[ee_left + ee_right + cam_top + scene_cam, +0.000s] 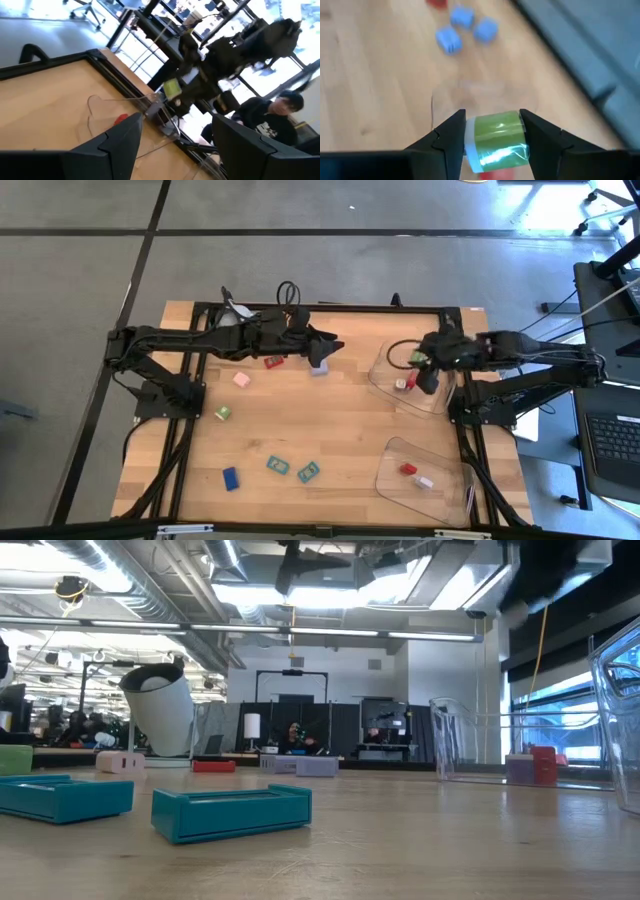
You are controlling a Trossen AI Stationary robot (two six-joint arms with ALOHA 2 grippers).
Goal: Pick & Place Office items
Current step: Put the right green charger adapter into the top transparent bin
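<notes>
My right gripper (492, 131) is clamped on a green piece (497, 137) across its flat sides, above the clear tray (385, 375) near the desk's right edge; it looks light, rigid and a bit slick. My left gripper (330, 346) hangs part-open and empty near the far edge, over a lavender block (318, 367).

bare wood mid-table (330, 420); clear trays (420, 470) crowd the right side.
</notes>
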